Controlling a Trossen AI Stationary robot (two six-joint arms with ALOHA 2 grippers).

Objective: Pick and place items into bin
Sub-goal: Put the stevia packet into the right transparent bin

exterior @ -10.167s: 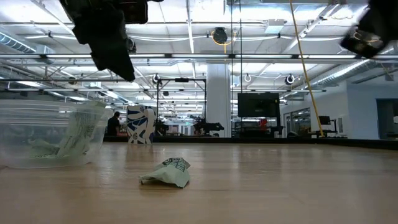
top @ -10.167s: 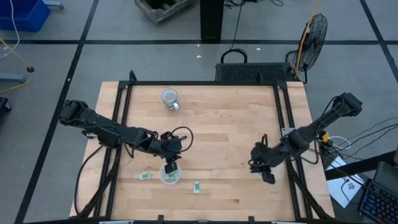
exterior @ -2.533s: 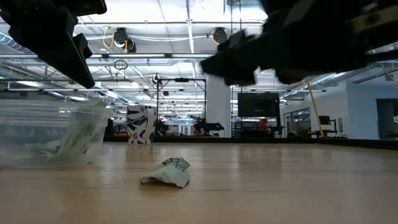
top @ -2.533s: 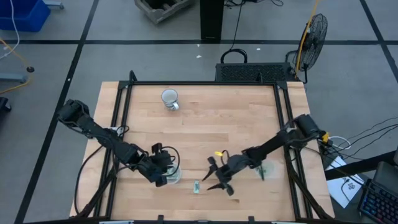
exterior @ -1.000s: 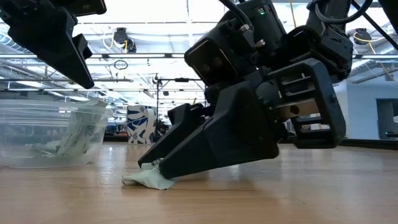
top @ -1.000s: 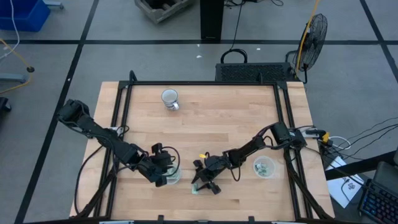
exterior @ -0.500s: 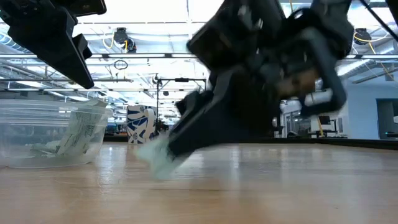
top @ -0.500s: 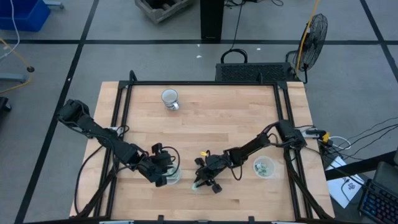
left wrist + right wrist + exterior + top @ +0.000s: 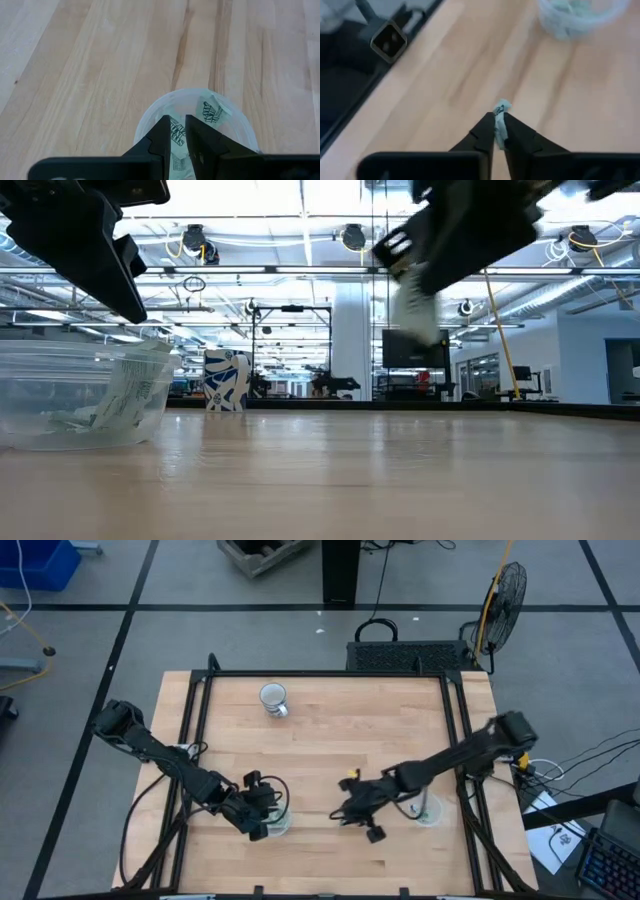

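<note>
The right claw [image 9: 499,131], clamped on a small pale-green wrapped piece [image 9: 501,111] and lifted off the tabletop [image 9: 350,740], has the right-hand clear cup [image 9: 580,15] ahead of its tips, while the left claw [image 9: 179,131], nearly together, hovers over the other cup [image 9: 197,107]

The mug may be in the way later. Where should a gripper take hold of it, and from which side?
The mug stands upright, mouth up, alone at the far side of the table: probably come straight down and pinch its rim wall, one finger inside. The left gripper hovers over a clear cup; the right gripper holds a wrapped piece.
</note>
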